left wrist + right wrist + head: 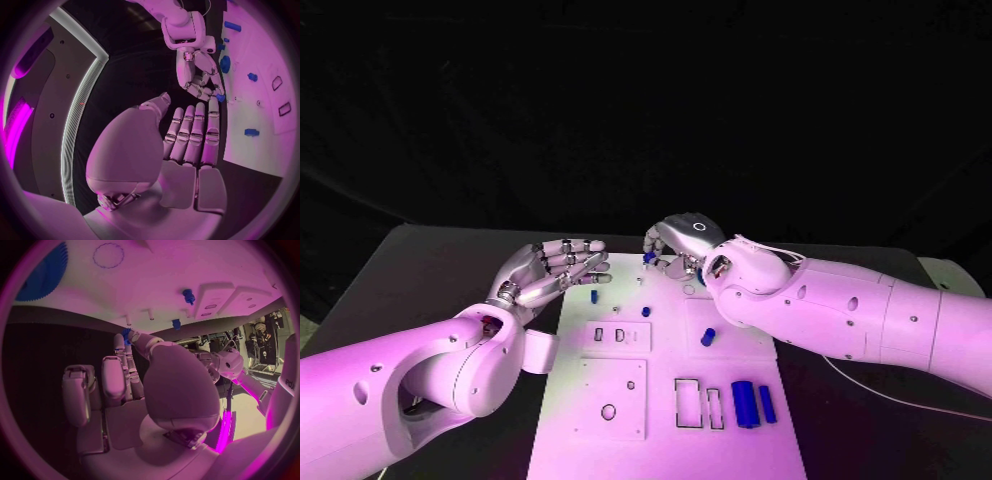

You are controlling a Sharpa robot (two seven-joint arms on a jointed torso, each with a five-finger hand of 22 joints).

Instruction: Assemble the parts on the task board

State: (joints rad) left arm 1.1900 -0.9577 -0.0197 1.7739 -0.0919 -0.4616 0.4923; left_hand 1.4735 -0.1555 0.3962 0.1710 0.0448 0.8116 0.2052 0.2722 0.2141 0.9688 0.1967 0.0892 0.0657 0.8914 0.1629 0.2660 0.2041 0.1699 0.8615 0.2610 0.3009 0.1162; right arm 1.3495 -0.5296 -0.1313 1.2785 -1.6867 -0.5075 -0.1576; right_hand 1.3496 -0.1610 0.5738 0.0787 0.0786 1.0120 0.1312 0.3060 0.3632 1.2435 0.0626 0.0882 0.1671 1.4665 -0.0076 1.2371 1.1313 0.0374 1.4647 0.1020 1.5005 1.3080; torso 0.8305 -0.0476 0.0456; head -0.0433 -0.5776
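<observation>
The white task board (625, 400) lies in the middle of the table. My right hand (681, 243) hovers over the board's far edge and pinches a small blue part (127, 335) between thumb and a fingertip; the same blue part (220, 98) peeks out under its fingers. My left hand (561, 266) is open beside the board's far left corner, fingers straight and holding nothing. Small blue pegs (594, 296) (646, 311) and a short blue piece (707, 337) stand on the board. Two blue cylinders (754, 403) lie near the right edge. A blue gear (44, 272) sits on the board.
A raised white block with slots (620, 336) sits mid-board, and dark rectangular recesses (700, 404) lie beside the cylinders. A round hole (609, 411) marks the near left plate. Black table (437, 270) surrounds the board; my right forearm (848, 305) crosses its right side.
</observation>
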